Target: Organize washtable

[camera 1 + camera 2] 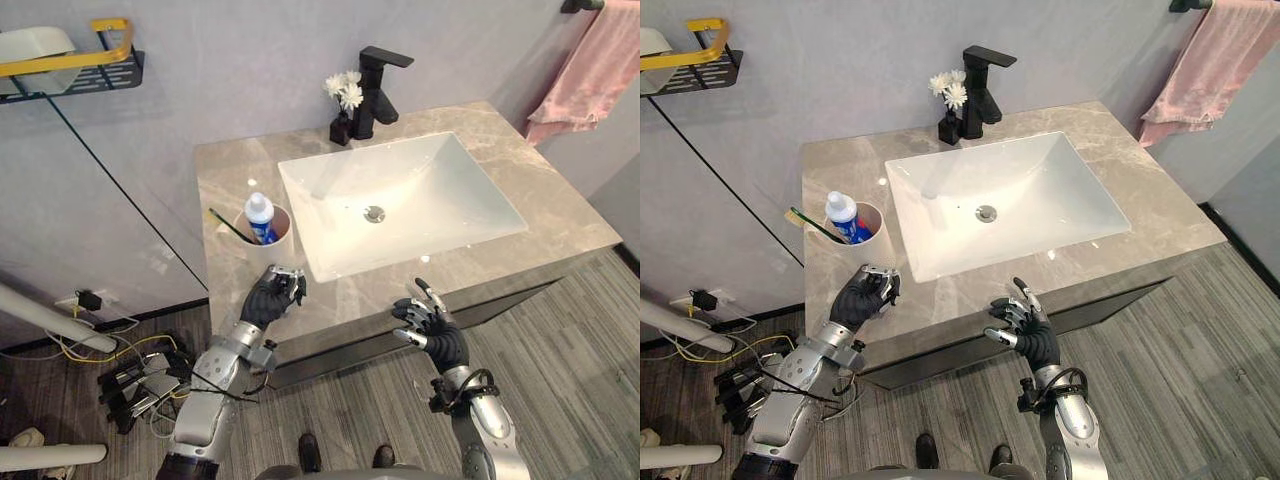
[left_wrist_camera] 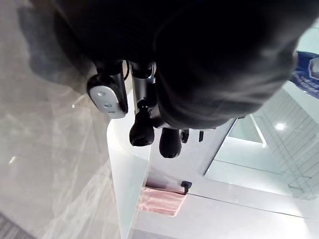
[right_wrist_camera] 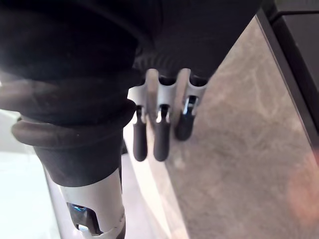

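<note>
Left hand (image 1: 270, 298), fingers curled on nothing, rests at 6 o'clock from the cup (image 1: 272, 252) holding toothpaste (image 1: 260, 213) and toothbrush (image 1: 228, 226). Right hand (image 1: 432, 322) hangs open. A careless reach could topple the cup.

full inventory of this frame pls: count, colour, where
countertop: 1, grey-beige marble look, against the wall
sink: 1, white, rectangular, set in the countertop
faucet: 1, black, behind the sink
vase of flowers: 1, dark vase with white flowers, just left of the faucet
cup: 1, pale, on the countertop left of the sink
toothpaste tube: 1, white and blue, standing in the cup
toothbrush: 1, greenish handle, leaning in the cup
towel: 1, pink, hanging on the wall, upper right
wall shelf: 1, black with a yellow rail, upper left
left hand: fingers curled, empty, at the countertop's front edge near the cup
right hand: fingers spread, empty, by the front edge before the sink
</note>
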